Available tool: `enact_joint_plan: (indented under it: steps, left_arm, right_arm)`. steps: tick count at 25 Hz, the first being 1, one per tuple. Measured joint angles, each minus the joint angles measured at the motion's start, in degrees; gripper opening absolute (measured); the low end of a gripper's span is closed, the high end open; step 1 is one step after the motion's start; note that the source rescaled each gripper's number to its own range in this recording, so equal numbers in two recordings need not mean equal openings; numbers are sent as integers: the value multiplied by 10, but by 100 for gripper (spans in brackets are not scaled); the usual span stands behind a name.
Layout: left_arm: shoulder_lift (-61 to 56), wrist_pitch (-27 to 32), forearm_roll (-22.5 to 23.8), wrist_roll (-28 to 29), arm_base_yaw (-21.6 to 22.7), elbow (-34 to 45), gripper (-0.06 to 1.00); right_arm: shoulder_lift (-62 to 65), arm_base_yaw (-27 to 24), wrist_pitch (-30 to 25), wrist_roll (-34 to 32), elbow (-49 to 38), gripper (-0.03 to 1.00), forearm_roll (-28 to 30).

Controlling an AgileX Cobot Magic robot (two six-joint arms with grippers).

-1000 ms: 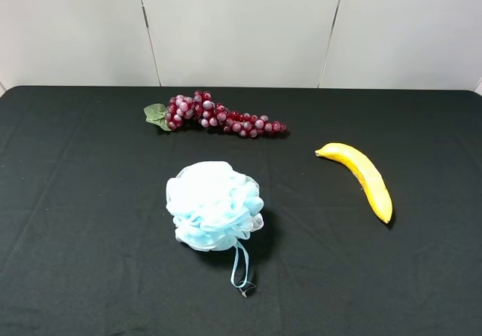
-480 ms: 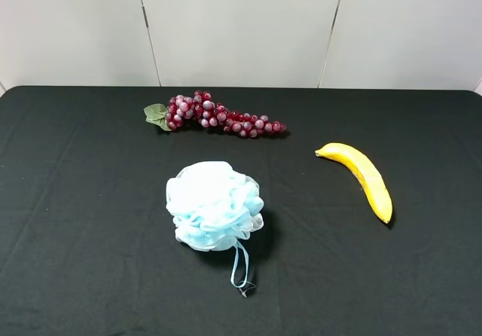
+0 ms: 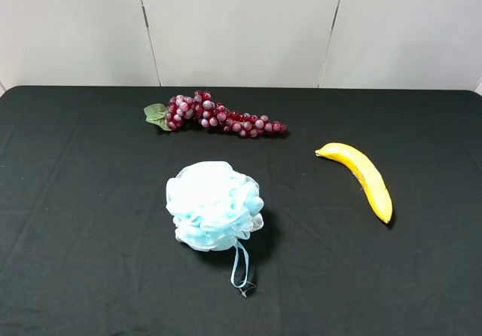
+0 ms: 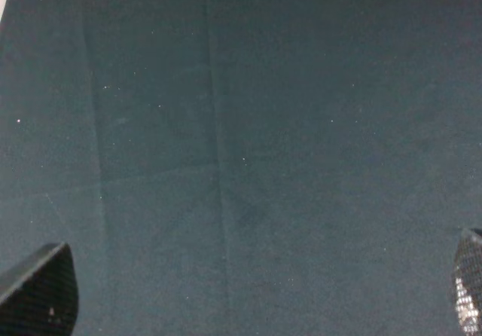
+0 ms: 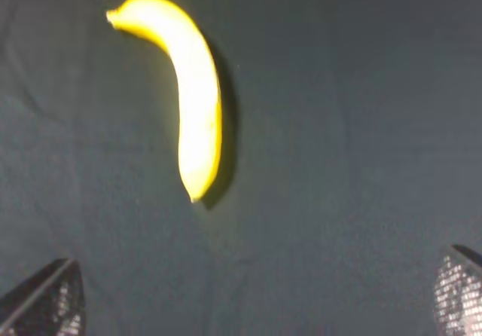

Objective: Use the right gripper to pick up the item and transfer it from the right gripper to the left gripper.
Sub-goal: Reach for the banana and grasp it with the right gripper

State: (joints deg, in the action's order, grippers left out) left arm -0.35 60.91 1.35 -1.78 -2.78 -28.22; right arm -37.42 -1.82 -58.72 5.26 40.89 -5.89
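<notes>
While creased black cloth (image 3: 75, 215) spreads below a pale panelled wall (image 3: 241, 27), smooth curved yellow banana (image 5: 194, 95) ahead of the right gripper (image 5: 252, 302), fingers spread wide, untouched, left gripper (image 4: 252, 294) equally wide over cloth, fluffy blue mesh pouf (image 3: 213, 204), beaded red grape bunch (image 3: 222, 117)

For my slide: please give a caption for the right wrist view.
Open right claw over black cloth, yellow banana lying ahead.

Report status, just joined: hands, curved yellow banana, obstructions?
Both open: right hand short of curved yellow banana, left hand over black cloth. Banana untouched, flat. Apart from it: red grape bunch, blue mesh pouf.
</notes>
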Motion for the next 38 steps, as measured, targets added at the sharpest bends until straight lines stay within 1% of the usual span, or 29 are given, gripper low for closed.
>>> enact_joint_plan:
  steps: [2,6,9,13,15,19,23,28,38]
  left_arm:
    - [0,0,0,0,0,0,98]
    - [0,0,0,0,0,0,98]
    - [0,0,0,0,0,0,98]
    - [0,0,0,0,0,0,98]
    - [0,0,0,0,0,0,98]
    - [0,0,0,0,0,0,98]
    - [0,0,0,0,0,0,98]
    - [0,0,0,0,0,0,98]
    - [0,0,0,0,0,0,98]
  right_arm:
    - [-54,0,4,16,18,100,1]
    - [-152,0,49,36,32,100,7]
    - [-216,4,65,45,39,100,7]
    - [-286,53,84,44,52,100,15]
    - [-322,80,86,32,62,100,27]
    - [-388,109,89,-3,82,100,59]
    - [-446,113,97,-16,87,100,59]
    - [-501,113,133,-18,87,100,52]
    - [-581,113,184,-18,88,100,47]
